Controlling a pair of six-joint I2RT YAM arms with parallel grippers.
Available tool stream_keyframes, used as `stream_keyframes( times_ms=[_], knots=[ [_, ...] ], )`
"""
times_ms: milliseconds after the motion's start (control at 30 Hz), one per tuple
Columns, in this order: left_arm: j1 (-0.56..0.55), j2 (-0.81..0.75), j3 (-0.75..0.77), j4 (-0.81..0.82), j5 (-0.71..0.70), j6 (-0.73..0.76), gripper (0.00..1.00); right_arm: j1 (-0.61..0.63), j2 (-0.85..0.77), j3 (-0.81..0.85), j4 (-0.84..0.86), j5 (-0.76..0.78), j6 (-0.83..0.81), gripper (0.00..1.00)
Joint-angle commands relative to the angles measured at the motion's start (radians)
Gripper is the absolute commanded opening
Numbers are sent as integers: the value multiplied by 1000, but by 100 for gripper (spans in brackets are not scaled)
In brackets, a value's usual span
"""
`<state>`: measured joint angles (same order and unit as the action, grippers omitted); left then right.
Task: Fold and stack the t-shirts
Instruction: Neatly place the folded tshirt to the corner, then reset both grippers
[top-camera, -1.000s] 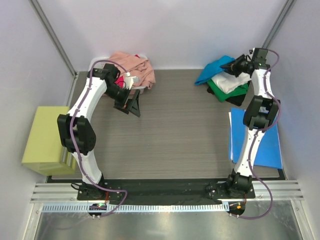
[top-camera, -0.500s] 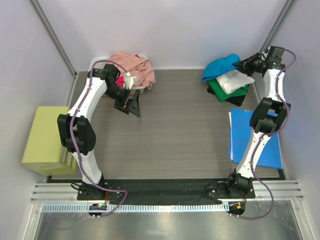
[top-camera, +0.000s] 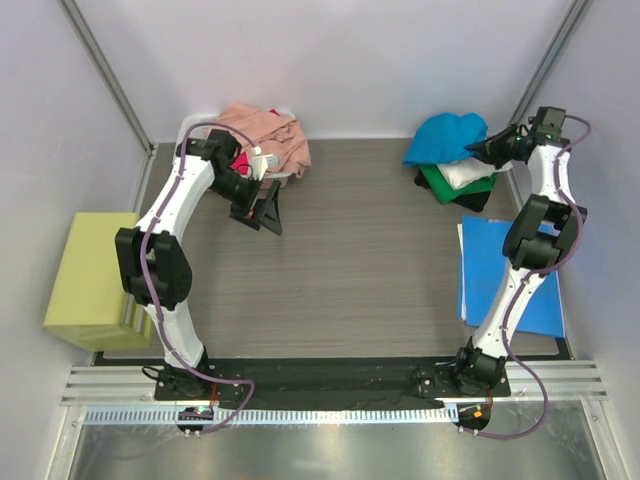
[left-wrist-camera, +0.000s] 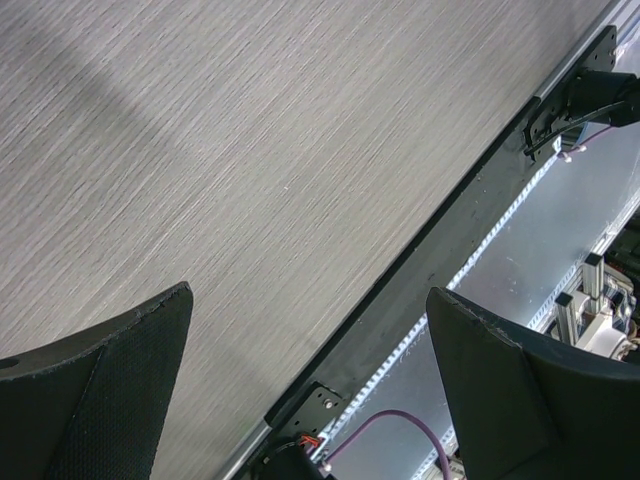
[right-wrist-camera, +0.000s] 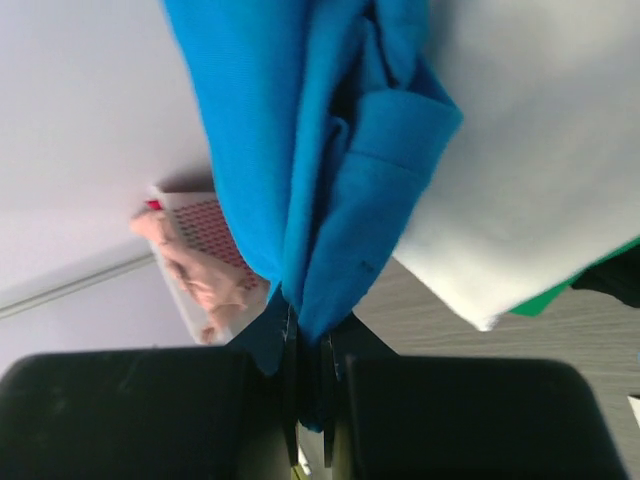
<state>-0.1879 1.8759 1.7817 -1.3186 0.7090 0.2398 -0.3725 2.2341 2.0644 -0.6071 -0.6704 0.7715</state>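
Right hand (top-camera: 477, 151) pinching soft crumpled blue t-shirt (top-camera: 445, 135), desk's 1 o'clock corner, above smooth folded white t-shirt (top-camera: 468, 172). Left hand (top-camera: 262, 213) spread wide, 10 o'clock. Grainy grey desk (top-camera: 360, 260) stretches wide between.

Top view: at 11 o'clock, magenta shirt (top-camera: 240, 161) mostly buried under pink shirt (top-camera: 270, 130); at 1 o'clock, black shirt (top-camera: 479, 198) barely shows beneath green shirt (top-camera: 440, 183). Wrist view: blue shirt (right-wrist-camera: 310, 150) covers tips of right end effector (right-wrist-camera: 310, 342).
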Motion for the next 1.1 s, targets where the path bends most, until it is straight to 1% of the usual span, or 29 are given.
stream_keyframes(
  times_ms=[0,33,67,100,133,233,300,333,400,433,467,500,533,600,633,733,867,933,967,1033,1067],
  knots=[
    [1,-44,-1,12,35,-7,100,43,22,60,-161,164,-100,1],
    [1,-47,-1,13,35,-7,100,43,19,18,-218,272,-98,1],
    [1,-46,1,13,32,-7,100,38,12,-22,-223,307,-92,1],
    [1,-43,4,12,32,-5,100,35,3,-68,-215,333,-78,1],
    [1,-40,13,10,32,-8,100,32,-7,-155,-203,357,-66,1],
    [-1,-32,30,-1,30,-7,100,27,-54,-283,-131,400,-32,1],
    [1,-34,28,-2,27,-7,100,29,-82,-305,-112,436,-31,1],
    [1,-34,28,-2,26,-7,100,27,-85,-291,-118,455,-34,4],
    [-1,-38,16,1,20,-5,100,23,-99,-262,-155,515,-44,24],
    [1,-40,12,1,20,-2,100,20,-106,-233,-160,523,-46,48],
    [1,-40,7,2,20,0,100,20,-113,-216,-161,523,-47,59],
    [1,-38,-1,4,17,0,100,20,-125,-196,-174,520,-52,66],
    [1,-40,-2,5,15,3,100,18,-126,-149,-181,516,-54,78],
    [1,-35,-5,4,17,1,100,18,-120,-86,-222,476,-55,93],
    [1,-37,-7,5,20,1,100,18,-98,-2,-247,463,-61,99],
    [1,-37,-10,9,21,3,100,18,-96,97,-302,416,-58,100],
    [1,-37,-15,6,18,4,100,32,-163,71,-252,344,-44,100],
    [1,-37,-16,7,18,4,100,46,-172,51,-195,266,-37,100],
    [1,-34,-15,7,18,1,100,52,-154,53,-181,185,-23,100],
    [-1,-29,-8,7,21,-5,100,72,-110,77,-137,105,0,100],
    [1,-27,-8,5,23,-5,100,82,-61,88,-120,16,20,100]
  ],
)
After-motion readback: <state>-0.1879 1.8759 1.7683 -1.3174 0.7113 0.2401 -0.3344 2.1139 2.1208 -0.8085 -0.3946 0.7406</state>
